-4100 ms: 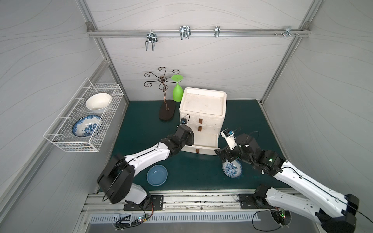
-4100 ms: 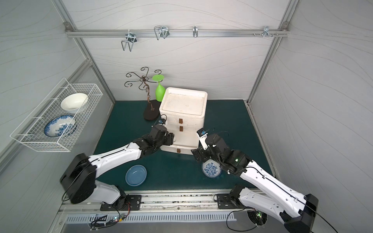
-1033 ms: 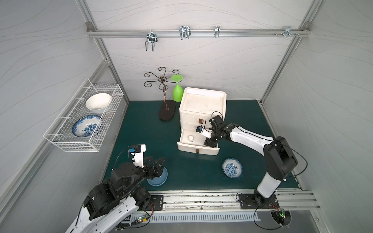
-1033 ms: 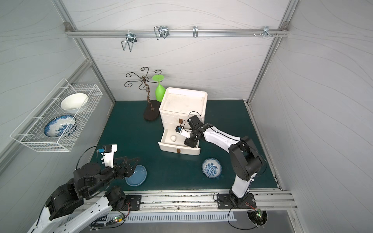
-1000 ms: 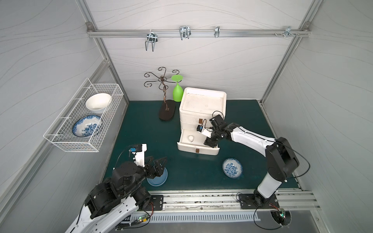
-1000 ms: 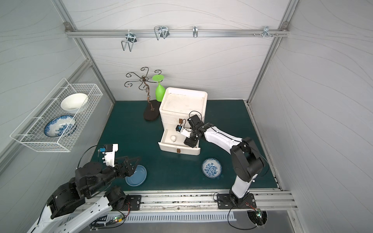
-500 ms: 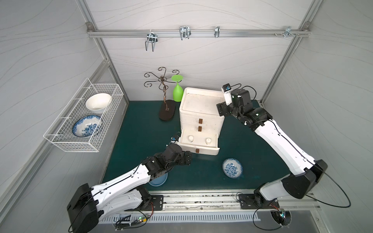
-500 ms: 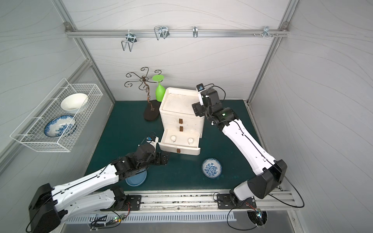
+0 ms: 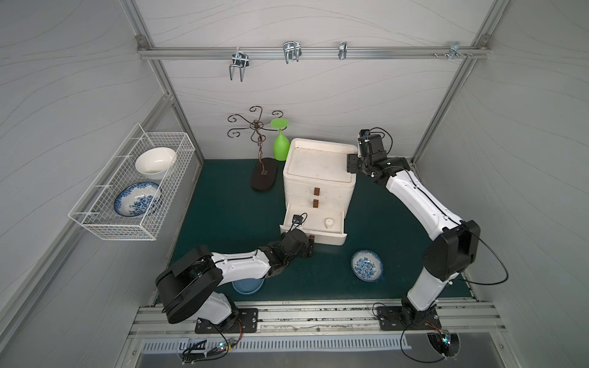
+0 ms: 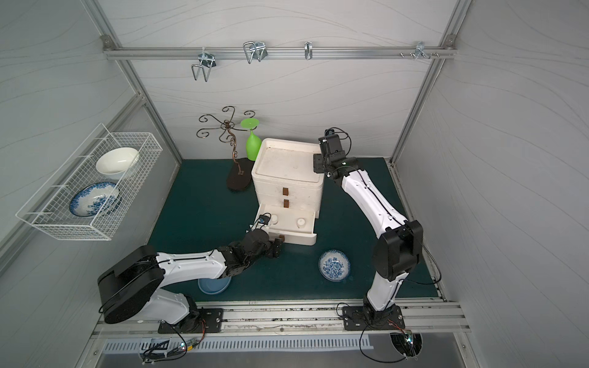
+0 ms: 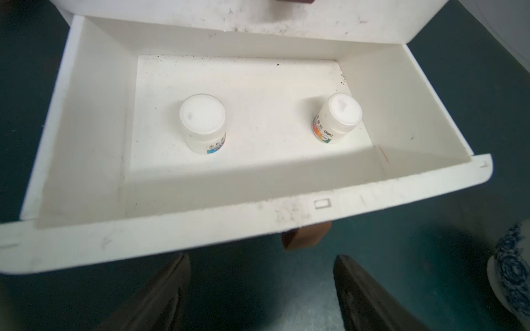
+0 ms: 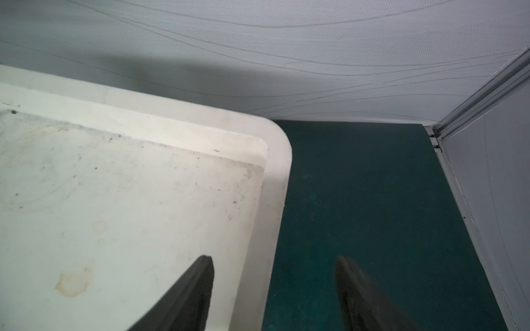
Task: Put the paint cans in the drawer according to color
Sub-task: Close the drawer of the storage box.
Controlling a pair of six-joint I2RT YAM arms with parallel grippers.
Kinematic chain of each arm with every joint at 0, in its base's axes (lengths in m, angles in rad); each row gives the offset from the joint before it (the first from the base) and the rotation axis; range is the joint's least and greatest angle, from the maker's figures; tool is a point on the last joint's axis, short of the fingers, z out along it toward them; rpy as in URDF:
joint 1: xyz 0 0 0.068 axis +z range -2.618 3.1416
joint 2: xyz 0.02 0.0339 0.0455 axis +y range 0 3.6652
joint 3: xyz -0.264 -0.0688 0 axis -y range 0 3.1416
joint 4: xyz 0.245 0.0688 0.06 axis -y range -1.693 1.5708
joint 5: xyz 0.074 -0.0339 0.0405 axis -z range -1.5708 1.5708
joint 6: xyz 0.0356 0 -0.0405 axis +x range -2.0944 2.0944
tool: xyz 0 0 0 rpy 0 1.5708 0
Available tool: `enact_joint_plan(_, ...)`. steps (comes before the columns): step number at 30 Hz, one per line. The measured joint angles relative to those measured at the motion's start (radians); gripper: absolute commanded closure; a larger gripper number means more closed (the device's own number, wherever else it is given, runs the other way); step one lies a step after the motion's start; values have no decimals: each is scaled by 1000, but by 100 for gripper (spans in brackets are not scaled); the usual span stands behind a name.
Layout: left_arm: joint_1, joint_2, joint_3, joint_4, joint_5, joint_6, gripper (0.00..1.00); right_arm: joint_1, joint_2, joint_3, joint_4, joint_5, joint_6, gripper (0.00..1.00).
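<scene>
The bottom drawer (image 11: 229, 226) of a white cabinet (image 9: 318, 162) stands pulled out. Two white paint cans (image 11: 202, 114) (image 11: 342, 113) stand upright inside it, apart from each other; both also show in a top view (image 10: 274, 218) (image 10: 301, 221). My left gripper (image 11: 261, 260) is open just in front of the drawer's brown handle (image 11: 305, 236), low over the mat, holding nothing. My right gripper (image 12: 275, 260) is open at the cabinet's top right corner. One of its fingers is over the lid and the other is past the edge, over the mat.
A patterned bowl (image 9: 366, 265) lies on the green mat right of the drawer front. A blue bowl (image 9: 247, 285) sits under my left arm. A green goblet (image 9: 280, 146) and a metal stand (image 9: 259, 153) stand left of the cabinet. A wire basket (image 9: 134, 181) on the left wall holds two bowls.
My right arm left the open drawer and rose to the cabinet's top right corner; a second white can now stands in the drawer. My left arm came from the blue bowl to the drawer handle.
</scene>
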Motion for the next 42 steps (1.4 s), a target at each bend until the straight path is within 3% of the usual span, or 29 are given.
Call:
enact_joint_plan(6, -1, 102, 20, 51, -6, 30, 25, 4, 74, 37, 14, 21, 11, 51)
enact_joint_plan(14, -14, 170, 121, 28, 3, 91, 18, 17, 97, 42, 60, 52, 30, 99)
enact_joint_plan(18, -13, 248, 237, -53, 30, 129, 17, 13, 97, 34, 75, 54, 26, 100)
enact_joint_plan(22, 50, 373, 422, -27, 40, 170, 17, 13, 96, 32, 76, 28, 8, 100)
enact_joint_plan(31, 30, 451, 570, -49, 47, 230, 15, 7, 78, -14, 130, 12, 8, 100)
enact_joint_plan(32, 29, 455, 573, -50, 49, 233, 15, 7, 78, -14, 130, 11, 8, 94)
enact_joint_plan(33, 29, 456, 573, -52, 54, 236, 15, 6, 77, -14, 130, 10, 8, 74)
enact_joint_plan(37, 36, 430, 534, -22, 64, 218, 14, 8, 58, -17, 92, -26, -18, 69)
enact_joint_plan(42, 61, 265, 410, -40, 71, 180, 14, 22, 15, -16, -3, -77, -34, 32)
